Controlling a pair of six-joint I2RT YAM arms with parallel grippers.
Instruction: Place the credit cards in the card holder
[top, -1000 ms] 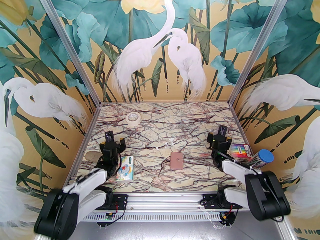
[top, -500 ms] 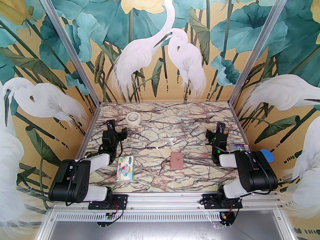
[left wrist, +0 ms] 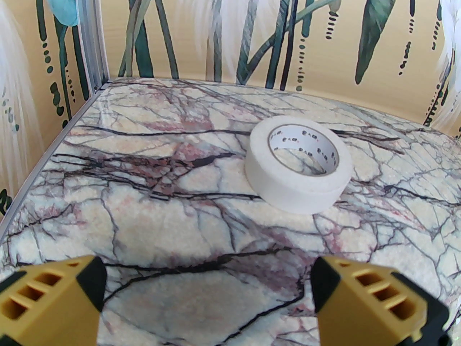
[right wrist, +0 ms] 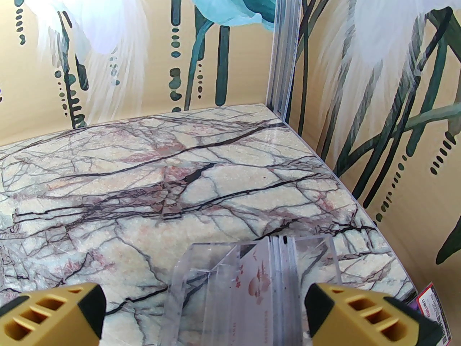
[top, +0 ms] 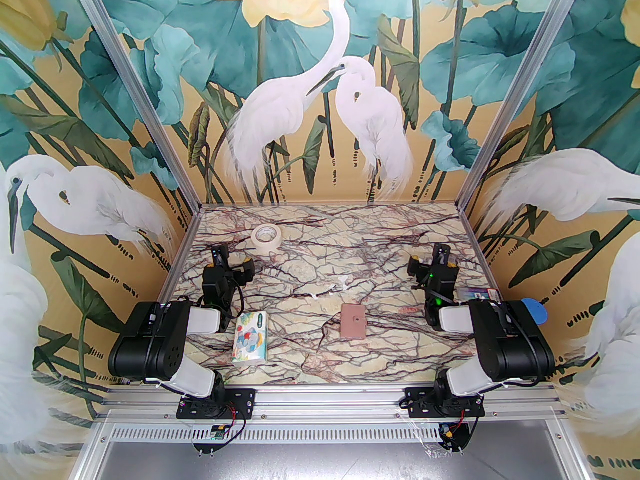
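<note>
Top external view first: the card holder [top: 353,321] lies flat and folded shut at mid-width, nearer the near edge of the tabletop [top: 380,268], with a cartoon tissue pack [top: 251,337] to its left. Further in, both sets of jaws hang spread wide and empty — left jaws facing a tape roll [left wrist: 298,169] toward the far-left corner, right jaws by the right edge. Right wrist view puts the credit cards [right wrist: 259,279] on edge inside a clear box [right wrist: 191,276] just ahead of the right jaws. You're at the very start, I'd judge — next, pinch one card's top edge alone; the holder also needs unsnapping.
</note>
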